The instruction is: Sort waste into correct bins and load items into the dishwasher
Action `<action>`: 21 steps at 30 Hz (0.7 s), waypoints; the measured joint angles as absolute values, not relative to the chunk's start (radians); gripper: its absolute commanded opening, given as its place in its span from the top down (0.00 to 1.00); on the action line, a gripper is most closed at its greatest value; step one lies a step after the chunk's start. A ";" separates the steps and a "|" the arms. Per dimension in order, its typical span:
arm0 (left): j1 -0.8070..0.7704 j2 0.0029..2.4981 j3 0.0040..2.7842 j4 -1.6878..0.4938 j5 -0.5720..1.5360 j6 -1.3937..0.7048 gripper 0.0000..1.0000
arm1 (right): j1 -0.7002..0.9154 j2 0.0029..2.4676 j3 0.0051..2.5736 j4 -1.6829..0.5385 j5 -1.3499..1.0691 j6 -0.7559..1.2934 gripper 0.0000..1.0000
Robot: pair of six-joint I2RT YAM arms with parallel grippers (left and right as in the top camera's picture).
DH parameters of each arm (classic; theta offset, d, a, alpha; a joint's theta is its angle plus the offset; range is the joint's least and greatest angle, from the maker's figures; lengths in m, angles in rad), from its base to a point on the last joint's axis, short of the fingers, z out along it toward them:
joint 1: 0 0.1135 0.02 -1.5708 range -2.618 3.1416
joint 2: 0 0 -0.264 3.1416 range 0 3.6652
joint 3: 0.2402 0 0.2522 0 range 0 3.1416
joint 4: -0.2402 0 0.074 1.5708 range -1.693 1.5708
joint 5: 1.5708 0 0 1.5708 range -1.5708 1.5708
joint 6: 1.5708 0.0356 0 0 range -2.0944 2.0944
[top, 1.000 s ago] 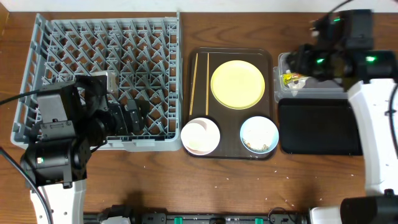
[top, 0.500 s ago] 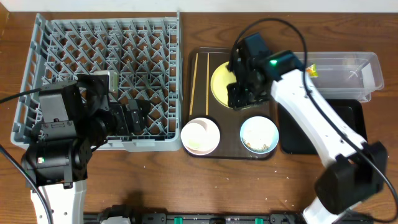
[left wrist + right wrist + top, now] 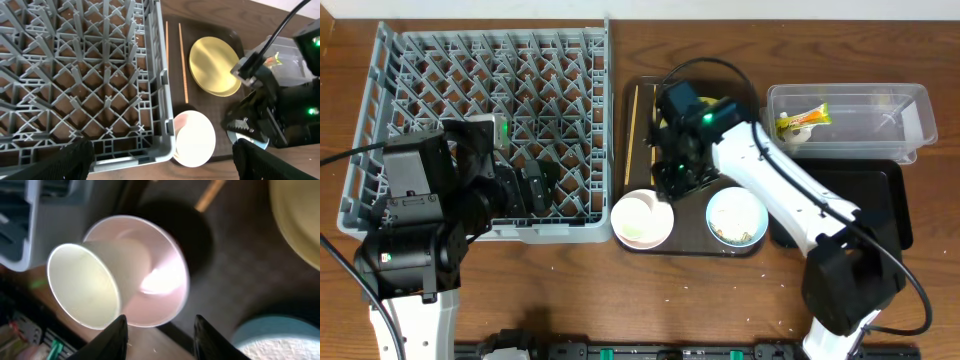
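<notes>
We see the right gripper with its two fingers spread and nothing between them, hanging low over the white bowl at the near left corner of the brown serving tray. A small white cup stands upright in that bowl, its mouth reaching past the bowl's rim. Just beside the bowl, on the same tray, sits the light blue bowl with pale food scraps in its bottom. Behind them lies the yellow plate, largely hidden by the right arm from overhead, and two chopsticks lie lengthwise along the tray's left side. To the tray's right, the clear box holds the crumpled snack wrapper, whose print is too small for us to read, and the black tray lies just in front of it. On the other side, the left gripper is spread wide and empty over the near right corner of the grey dish rack, which stands on the table just left of the serving tray.
</notes>
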State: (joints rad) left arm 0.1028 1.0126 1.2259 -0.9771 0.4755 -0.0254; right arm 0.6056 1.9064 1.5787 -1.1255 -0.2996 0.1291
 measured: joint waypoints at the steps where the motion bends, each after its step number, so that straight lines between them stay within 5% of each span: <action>1: 0.103 1.013 1.226 -0.977 0.471 -0.025 0.09 | 0.619 1.906 1.566 -1.106 -0.305 0.123 0.52; 5: 0.103 1.013 1.226 -0.977 0.464 -0.025 0.09 | 0.696 1.906 1.491 -1.025 -0.320 0.118 0.51; 9: 0.103 1.013 1.226 -0.977 0.464 -0.025 0.09 | 0.750 1.907 1.435 -0.962 -0.294 0.157 0.67; 14: 0.103 1.013 1.226 -0.977 0.464 -0.025 0.09 | 0.743 1.907 1.418 -0.945 -0.231 0.197 0.74; 17: 0.103 1.013 1.226 -0.977 0.464 -0.025 0.09 | 0.735 1.907 1.418 -0.940 -0.214 0.208 0.99; 21: 0.103 1.013 1.226 -0.977 0.464 -0.025 0.09 | 0.720 1.907 1.418 -0.944 -0.202 0.221 0.99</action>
State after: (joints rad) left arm 0.1028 1.0126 1.2259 -0.9768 0.4644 -0.0254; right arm 0.7200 1.9068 1.4181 -0.9443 -0.2024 0.2211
